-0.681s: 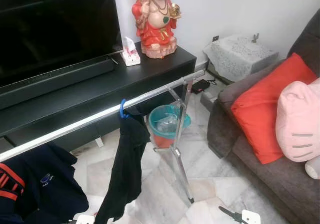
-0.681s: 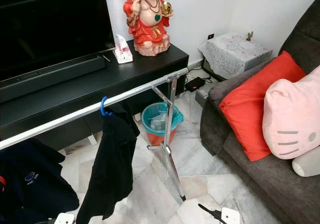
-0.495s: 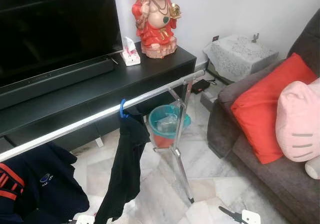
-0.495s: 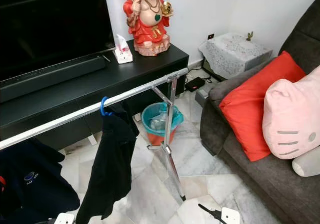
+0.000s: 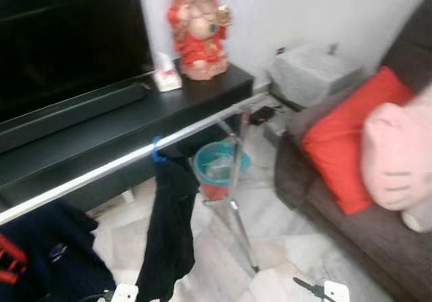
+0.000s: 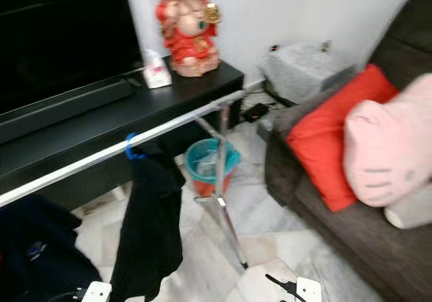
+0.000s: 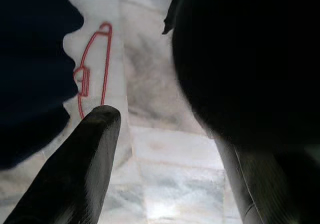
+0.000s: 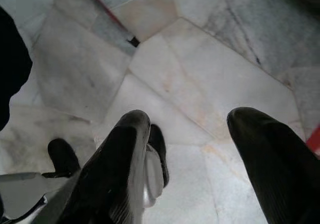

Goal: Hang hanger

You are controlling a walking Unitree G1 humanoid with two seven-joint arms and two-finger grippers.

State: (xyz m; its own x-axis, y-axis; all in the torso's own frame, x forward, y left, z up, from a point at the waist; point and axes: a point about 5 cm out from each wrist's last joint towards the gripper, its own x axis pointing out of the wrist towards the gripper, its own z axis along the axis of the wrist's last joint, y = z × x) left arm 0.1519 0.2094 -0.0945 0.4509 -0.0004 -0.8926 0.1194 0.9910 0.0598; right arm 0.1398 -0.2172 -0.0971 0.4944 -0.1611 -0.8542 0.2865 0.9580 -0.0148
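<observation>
Blue plastic hanger hook [image 5: 157, 150] sits on the long silver metal rail [image 5: 101, 170] carrying a black garment [image 5: 170, 234], so my left pincer [image 7: 165, 149] and right pincer [image 8: 192, 154] hang low, both spread, empty

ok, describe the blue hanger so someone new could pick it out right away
Start at the long silver rail that runs in front of the black TV stand. Partway along it, a black garment hangs straight down. The blue hanger is the small bright hook looped over the rail above that garment, the only blue thing on the bar.
</observation>
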